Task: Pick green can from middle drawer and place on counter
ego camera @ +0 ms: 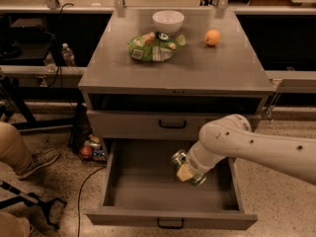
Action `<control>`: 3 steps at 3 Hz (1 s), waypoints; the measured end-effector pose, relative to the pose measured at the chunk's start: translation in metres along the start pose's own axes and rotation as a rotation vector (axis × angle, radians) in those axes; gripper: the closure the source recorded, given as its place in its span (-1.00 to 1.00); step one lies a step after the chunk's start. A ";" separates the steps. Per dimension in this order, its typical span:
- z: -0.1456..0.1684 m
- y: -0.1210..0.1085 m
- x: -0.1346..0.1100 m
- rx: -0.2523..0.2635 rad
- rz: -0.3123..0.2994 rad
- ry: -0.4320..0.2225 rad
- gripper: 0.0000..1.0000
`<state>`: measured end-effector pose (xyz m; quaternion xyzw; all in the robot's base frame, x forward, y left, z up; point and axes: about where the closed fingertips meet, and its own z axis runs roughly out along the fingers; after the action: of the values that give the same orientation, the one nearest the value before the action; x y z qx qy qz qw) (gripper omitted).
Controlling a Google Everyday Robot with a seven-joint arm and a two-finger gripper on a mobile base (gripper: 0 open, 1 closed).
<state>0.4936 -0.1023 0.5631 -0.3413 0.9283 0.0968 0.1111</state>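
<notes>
The middle drawer (140, 179) is pulled open at the bottom of the cabinet, its black loop handle at the front. My gripper (186, 171) reaches into its right half on a white arm coming from the right. It is shut on the green can (178, 158), which is tilted with its silvery end pointing up and to the left, held just above the drawer floor. The counter (207, 70) is the grey cabinet top above.
On the counter stand a white bowl (168, 21), a light-green snack bag (153, 47) and an orange (213, 37). The drawer front above (173, 125) is closed. A person's leg and shoe (34, 161) are on the floor at the left, and some bottles are on a ledge there.
</notes>
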 end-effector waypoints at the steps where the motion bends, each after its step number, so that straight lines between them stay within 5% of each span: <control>1: -0.077 -0.022 -0.008 0.145 0.001 -0.079 1.00; 2: -0.129 -0.032 -0.023 0.221 -0.028 -0.123 1.00; 3: -0.129 -0.032 -0.023 0.221 -0.028 -0.123 1.00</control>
<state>0.5139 -0.1451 0.6898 -0.3331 0.9200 0.0130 0.2059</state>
